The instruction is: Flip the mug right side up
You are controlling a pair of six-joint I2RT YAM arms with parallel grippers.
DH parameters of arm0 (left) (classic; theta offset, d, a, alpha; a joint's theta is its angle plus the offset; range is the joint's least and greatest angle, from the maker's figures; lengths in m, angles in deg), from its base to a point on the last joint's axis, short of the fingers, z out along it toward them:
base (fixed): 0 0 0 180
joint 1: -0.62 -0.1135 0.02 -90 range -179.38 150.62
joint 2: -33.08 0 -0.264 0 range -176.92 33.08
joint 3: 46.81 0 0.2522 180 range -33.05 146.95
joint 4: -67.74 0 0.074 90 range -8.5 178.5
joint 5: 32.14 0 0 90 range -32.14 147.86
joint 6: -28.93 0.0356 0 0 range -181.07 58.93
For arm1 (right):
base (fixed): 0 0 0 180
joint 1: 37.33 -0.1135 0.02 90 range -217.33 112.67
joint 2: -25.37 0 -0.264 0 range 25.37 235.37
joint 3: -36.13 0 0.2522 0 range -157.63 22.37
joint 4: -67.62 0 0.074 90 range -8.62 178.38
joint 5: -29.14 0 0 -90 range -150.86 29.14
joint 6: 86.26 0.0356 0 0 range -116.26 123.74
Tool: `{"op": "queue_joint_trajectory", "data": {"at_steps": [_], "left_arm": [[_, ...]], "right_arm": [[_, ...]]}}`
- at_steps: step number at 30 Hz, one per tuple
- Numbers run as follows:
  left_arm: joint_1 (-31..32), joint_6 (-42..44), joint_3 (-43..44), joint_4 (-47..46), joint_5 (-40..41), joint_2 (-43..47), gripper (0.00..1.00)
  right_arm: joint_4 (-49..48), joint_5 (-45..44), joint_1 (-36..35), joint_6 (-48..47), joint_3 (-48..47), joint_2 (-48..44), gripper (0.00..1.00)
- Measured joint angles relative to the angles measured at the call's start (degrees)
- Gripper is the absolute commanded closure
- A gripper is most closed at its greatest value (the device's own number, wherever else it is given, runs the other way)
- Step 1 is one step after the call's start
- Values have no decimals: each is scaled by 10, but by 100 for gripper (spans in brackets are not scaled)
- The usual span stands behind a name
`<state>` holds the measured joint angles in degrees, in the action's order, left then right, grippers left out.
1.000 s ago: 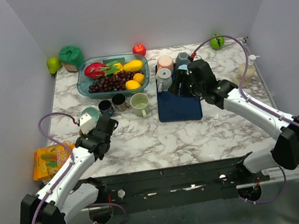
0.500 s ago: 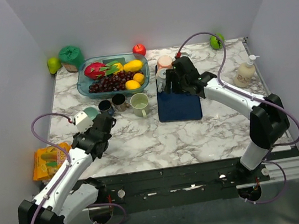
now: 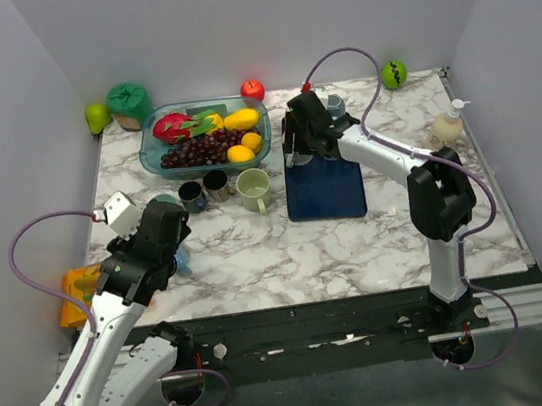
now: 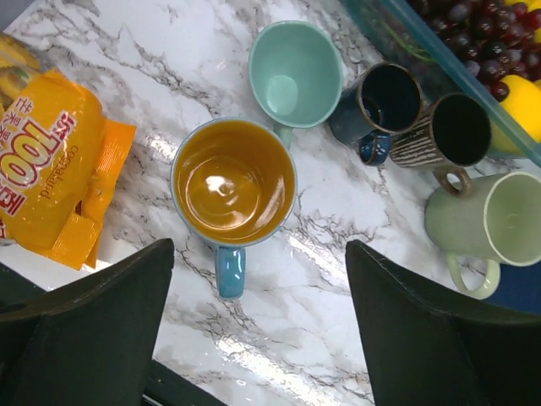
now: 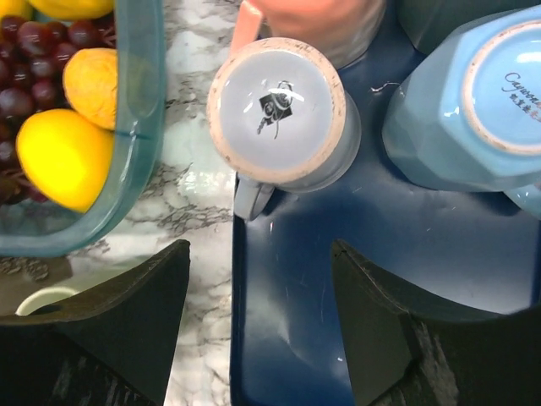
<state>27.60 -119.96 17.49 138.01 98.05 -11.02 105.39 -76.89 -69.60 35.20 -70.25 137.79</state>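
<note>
On the left, our left gripper [image 4: 258, 254] has let go. Its jaws have swung wide and hold nothing, and the arm has pulled back and up. The orange-lined mug [image 4: 232, 179] sits mouth up on the marble table [image 4: 338, 245], just beside the snack packet [image 4: 51, 178] and near the other upright mugs [image 4: 296, 72]. We judge that one done. On the right, our right gripper [image 5: 260, 254] has slid over the blue mat [image 5: 338, 279] and hangs above a grey mug [image 5: 277, 110] standing base up, jaws parted and empty. That mug is likely the next to flip.

pink mug [image 5: 317, 24]: cut by top edge | snack bag [image 4: 59, 178]: cut by left edge
</note>
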Motion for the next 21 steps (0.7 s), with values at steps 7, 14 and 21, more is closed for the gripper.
{"op": "queue_joint_trajectory", "data": {"at_steps": [7,14,21], "left_arm": [[0,63,47,-46,-27,0,4],[0,113,64,-112,-92,-24,3],[0,138,64,-141,-120,-30,2]], "right_arm": [[21,-33,0,15,-53,70,33],[37,-59,0,23,-78,110,34],[50,-86,-4,19,-84,110,34]]}}
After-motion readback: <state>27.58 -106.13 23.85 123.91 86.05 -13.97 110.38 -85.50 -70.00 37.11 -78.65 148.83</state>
